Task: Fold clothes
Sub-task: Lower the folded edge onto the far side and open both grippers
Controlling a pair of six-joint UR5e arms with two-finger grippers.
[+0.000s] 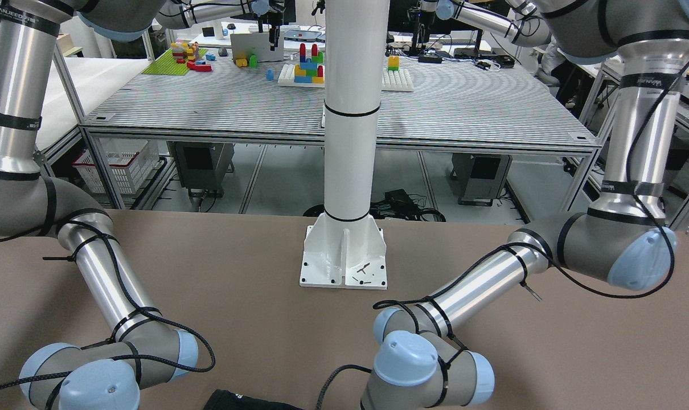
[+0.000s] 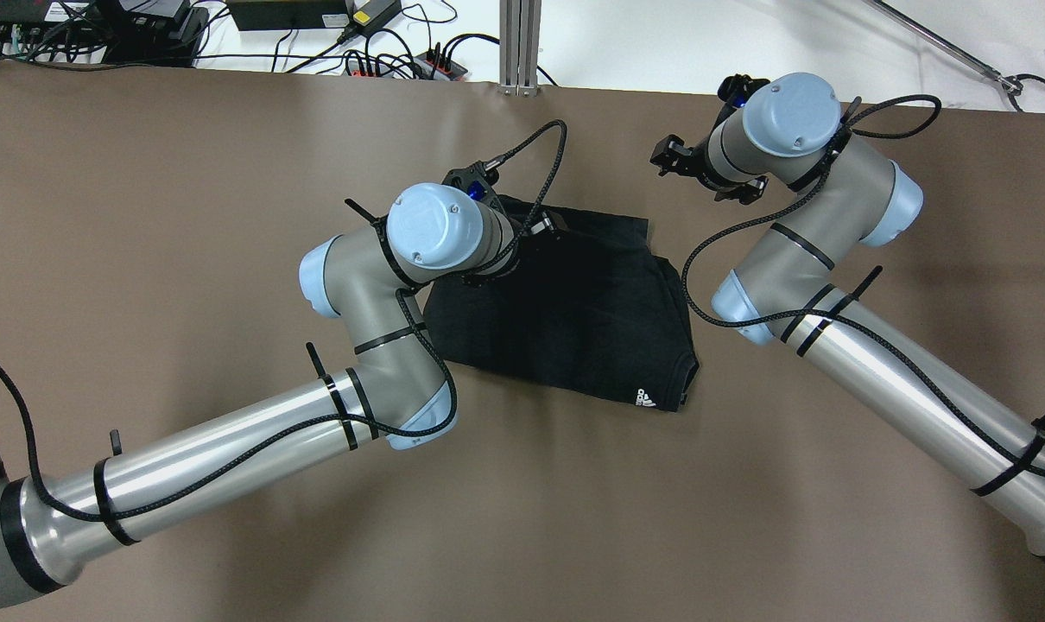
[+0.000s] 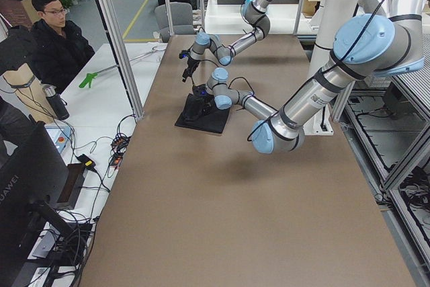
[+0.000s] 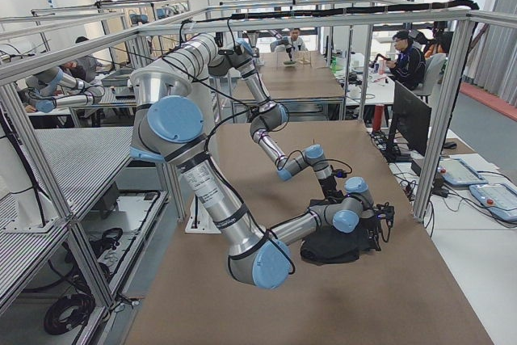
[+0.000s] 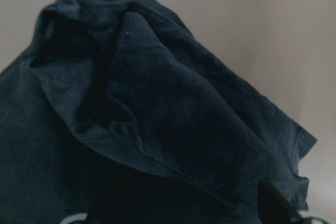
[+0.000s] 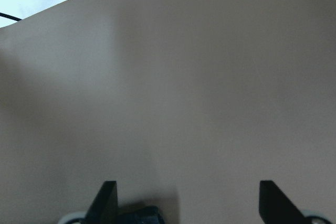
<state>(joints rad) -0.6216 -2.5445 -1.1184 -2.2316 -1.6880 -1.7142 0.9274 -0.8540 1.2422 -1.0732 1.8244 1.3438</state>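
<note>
The clothes (image 2: 574, 320) are one black garment lying in a rough folded rectangle mid-table, a small white mark (image 2: 643, 397) at its near right corner. It also shows as a dark patch (image 3: 201, 113) in the exterior left view and as a dark heap (image 4: 339, 244) in the exterior right view. My left gripper (image 2: 544, 226) hangs low over the garment's far left part. In the left wrist view rumpled cloth (image 5: 157, 119) fills most of the frame and the left gripper (image 5: 189, 198) stands open. My right gripper (image 2: 704, 173) is off the garment's far right corner, open over bare table (image 6: 189, 190).
The brown table (image 2: 142, 216) stretches wide on both sides of the garment. A white pillar base (image 1: 344, 259) stands on the robot's side. Cables and power strips (image 2: 358, 52) lie beyond the far edge. A person (image 3: 57, 38) sits off the table's far side.
</note>
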